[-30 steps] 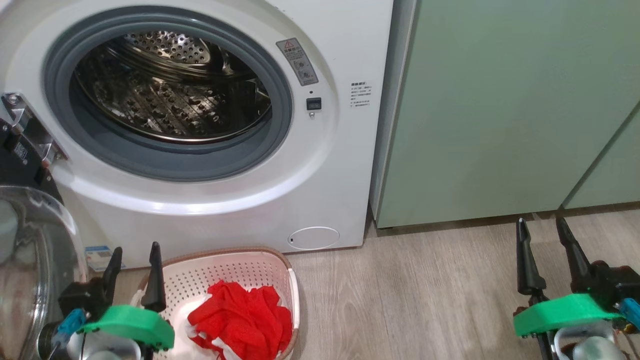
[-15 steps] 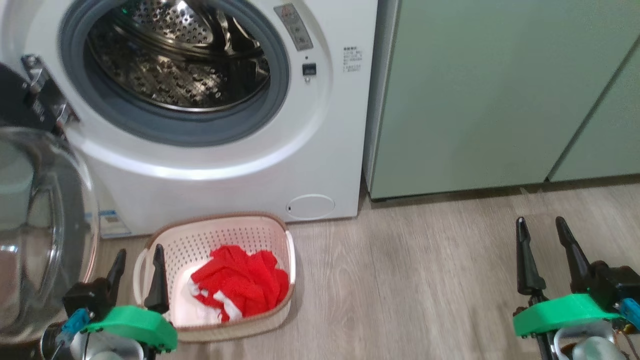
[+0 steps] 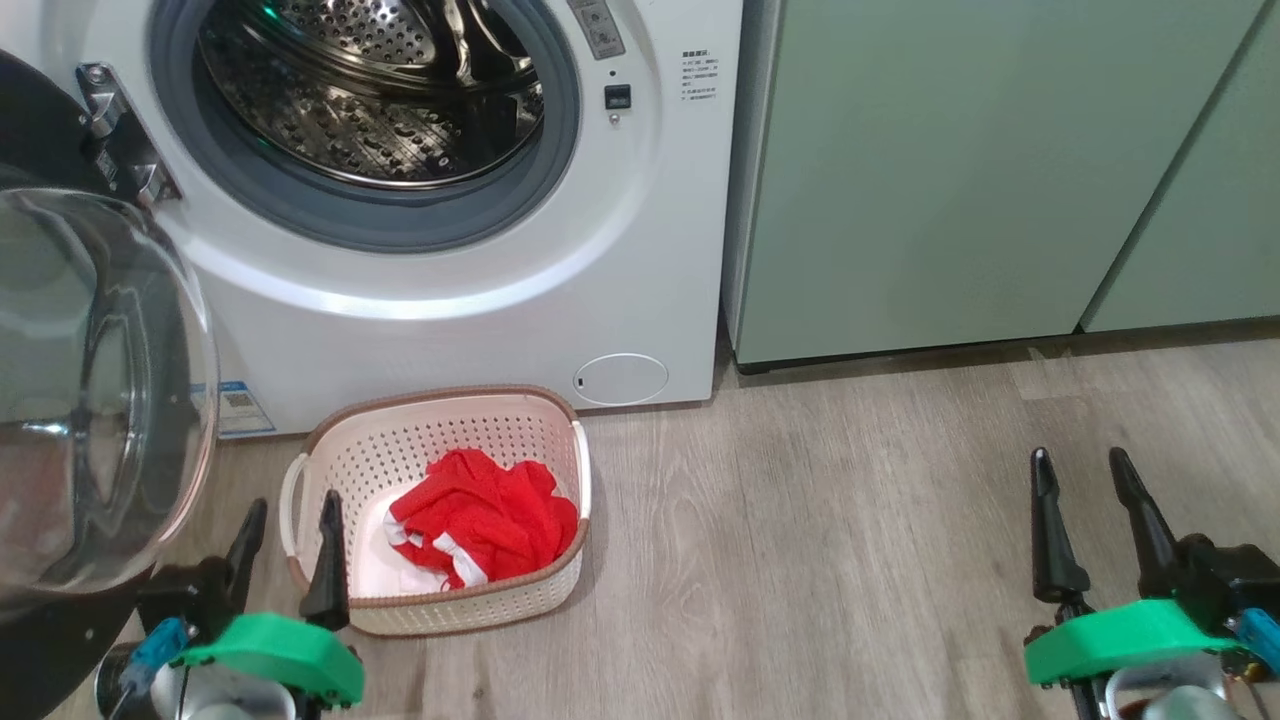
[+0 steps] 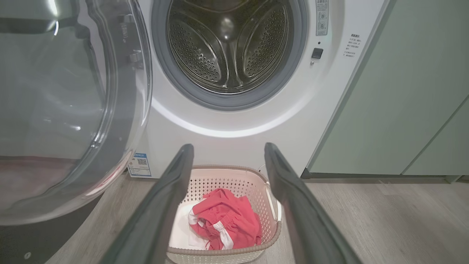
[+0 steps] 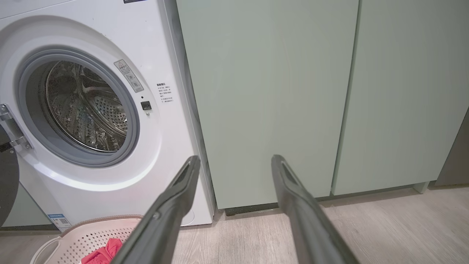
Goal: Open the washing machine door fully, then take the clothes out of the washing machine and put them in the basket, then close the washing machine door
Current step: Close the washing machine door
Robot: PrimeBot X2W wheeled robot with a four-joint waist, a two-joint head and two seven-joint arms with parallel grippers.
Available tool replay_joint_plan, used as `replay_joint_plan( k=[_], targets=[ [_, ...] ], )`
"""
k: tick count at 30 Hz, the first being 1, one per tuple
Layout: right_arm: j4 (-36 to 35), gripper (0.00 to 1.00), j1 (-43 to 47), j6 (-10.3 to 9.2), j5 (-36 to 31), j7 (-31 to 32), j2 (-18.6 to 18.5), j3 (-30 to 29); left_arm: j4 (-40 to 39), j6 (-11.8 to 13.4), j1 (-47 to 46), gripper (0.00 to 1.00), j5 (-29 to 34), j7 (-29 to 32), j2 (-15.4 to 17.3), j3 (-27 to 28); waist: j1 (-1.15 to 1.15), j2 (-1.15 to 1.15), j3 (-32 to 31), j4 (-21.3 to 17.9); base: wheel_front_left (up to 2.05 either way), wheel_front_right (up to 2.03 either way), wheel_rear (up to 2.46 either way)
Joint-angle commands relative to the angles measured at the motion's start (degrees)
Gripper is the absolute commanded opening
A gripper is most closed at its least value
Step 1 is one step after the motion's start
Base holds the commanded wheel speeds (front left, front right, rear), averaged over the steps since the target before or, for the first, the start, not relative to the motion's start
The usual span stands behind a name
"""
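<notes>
Standing open, washing machine door (image 3: 100,400) near basket (image 3: 440,392) rim — floor (image 3: 850,520) stretching right

Washing machine (image 3: 450,330) – top cut off by head view's edge. Door (image 3: 100,380), left of machine, runs off frame too. Small print on machine's front sticker (image 3: 699,76) – unreadable. Clothes (image 3: 480,520) in basket (image 3: 440,392) before machine: bunched, can't tell how many pcs.
</notes>
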Motion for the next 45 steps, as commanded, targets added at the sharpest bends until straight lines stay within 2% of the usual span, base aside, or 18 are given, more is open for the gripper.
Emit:
replay_joint_plan(
  k=[1,10,17,35,45],
  targets=[
    [-1.7,1.0,-1.3,-0.04,0.24,-0.35,-0.47,1.23,-2.12,0.06,-2.37,1.0,-0.32,-0.53,1.08,1.76,0.0,0.0,-0.01,-0.01,0.0,0.0,0.0],
    [-1.76,1.0,-1.24,-0.04,0.28,-0.35,-0.5,0.82,-2.09,0.06,-2.69,1.0,-0.67,-0.53,0.78,1.69,0.0,0.0,0.12,0.87,0.0,0.0,0.0],
    [-1.77,1.0,-0.93,-0.04,0.4,-0.35,-0.27,0.75,-2.22,0.06,-2.85,1.0,-0.5,-0.53,0.3,1.88,0.0,0.0,0.03,4.29,0.0,0.0,0.0],
    [-2.08,1.0,-1.78,-0.04,0.86,-0.35,0.91,0.3,-1.92,0.09,-3.77,1.0,0.94,-0.53,0.32,4.04,0.0,0.0,0.68,23.29,0.0,0.0,0.0],
    [-1.95,1.0,-2.6,-0.04,0.85,-0.35,1.12,1.04,-0.99,0.12,-4.66,1.0,1.29,-0.54,0.73,5.35,0.0,0.0,1.37,31.73,0.0,0.0,0.0]
  ],
)
